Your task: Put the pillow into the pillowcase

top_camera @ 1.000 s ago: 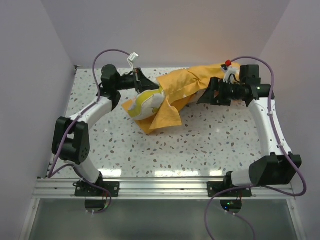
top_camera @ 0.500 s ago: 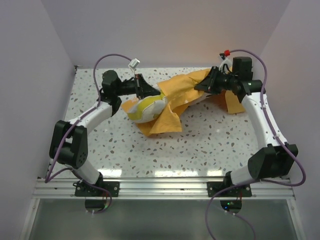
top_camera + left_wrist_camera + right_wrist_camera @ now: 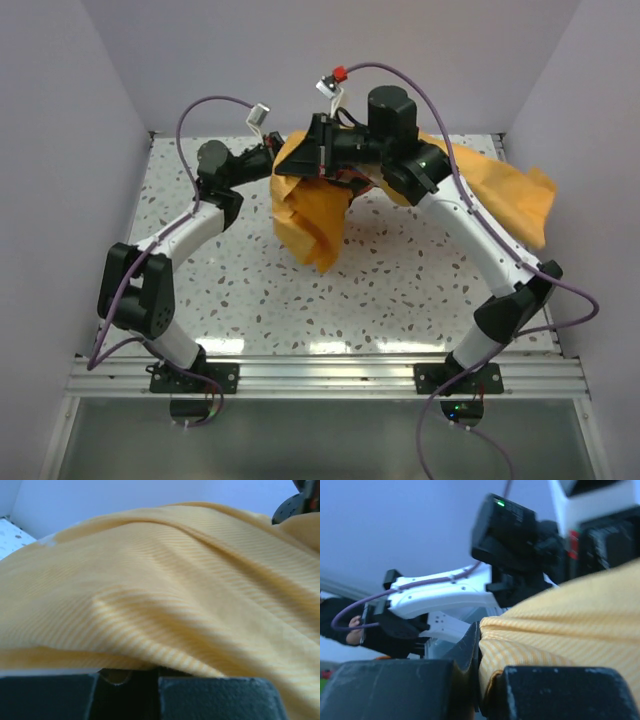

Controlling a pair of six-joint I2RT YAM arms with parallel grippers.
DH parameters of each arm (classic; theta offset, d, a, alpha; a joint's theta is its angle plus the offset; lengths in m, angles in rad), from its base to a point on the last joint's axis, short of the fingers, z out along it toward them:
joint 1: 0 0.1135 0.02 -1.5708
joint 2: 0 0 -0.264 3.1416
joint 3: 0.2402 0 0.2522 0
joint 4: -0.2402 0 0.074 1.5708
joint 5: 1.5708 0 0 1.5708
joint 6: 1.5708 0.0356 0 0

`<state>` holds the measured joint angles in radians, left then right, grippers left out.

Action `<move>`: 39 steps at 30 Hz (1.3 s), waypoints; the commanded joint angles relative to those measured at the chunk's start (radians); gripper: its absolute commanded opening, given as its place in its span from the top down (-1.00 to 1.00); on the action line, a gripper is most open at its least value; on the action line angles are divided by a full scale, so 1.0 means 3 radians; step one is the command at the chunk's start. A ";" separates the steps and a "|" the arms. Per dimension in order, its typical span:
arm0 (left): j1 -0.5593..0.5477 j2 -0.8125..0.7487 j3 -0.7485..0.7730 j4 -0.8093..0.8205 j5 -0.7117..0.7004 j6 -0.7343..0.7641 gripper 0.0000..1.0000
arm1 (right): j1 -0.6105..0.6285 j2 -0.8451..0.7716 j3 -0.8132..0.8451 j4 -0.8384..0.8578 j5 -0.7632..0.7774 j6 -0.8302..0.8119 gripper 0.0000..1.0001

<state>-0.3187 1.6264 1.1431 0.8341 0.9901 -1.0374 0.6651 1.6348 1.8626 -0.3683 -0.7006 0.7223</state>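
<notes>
Orange and bunched: holding the pillowcase point(image 3: 315, 215) aloft over the worktop point(image 3: 400, 290), pinching a fold shut in the right fingers point(image 3: 395, 690), smothering the left fingers point(image 3: 215, 700), grip unreadable; probably calling for gentle shaking, settling the unseen pillow deeper.

left arm point(image 3: 185, 232) and right arm point(image 3: 480, 235): smooth white links between chunky matt-black joint housings point(image 3: 135, 290). a thin purple cable point(image 3: 215, 101) loops off each arm. white plug point(image 3: 260, 115) on the left one's, red plug point(image 3: 340, 73) on the right's. black base plates point(image 3: 195, 378). green led point(image 3: 500, 503) lit on a black module. fingers point(image 3: 395, 690) black, scuffed grey.
</notes>
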 commanded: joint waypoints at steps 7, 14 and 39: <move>0.0269 -0.0160 0.0352 0.0717 -0.0764 -0.0223 1.00 | 0.0111 0.0527 0.1497 -0.0453 -0.1269 -0.0468 1.00; 0.0403 -0.0594 0.0057 0.0095 -0.0295 0.0174 1.00 | -0.0693 0.0676 0.1287 -0.1077 -0.0796 -0.1088 1.00; -0.0308 0.0224 -0.1131 -0.0570 -0.1220 0.1241 1.00 | -0.0984 -0.0506 -0.1619 -0.3264 -0.0632 -0.3382 -0.50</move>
<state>-0.4122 1.7065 0.7628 0.7284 0.7059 -0.8104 0.4129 1.4250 1.2327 -1.0470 -0.9592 0.0174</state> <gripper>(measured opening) 0.069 0.759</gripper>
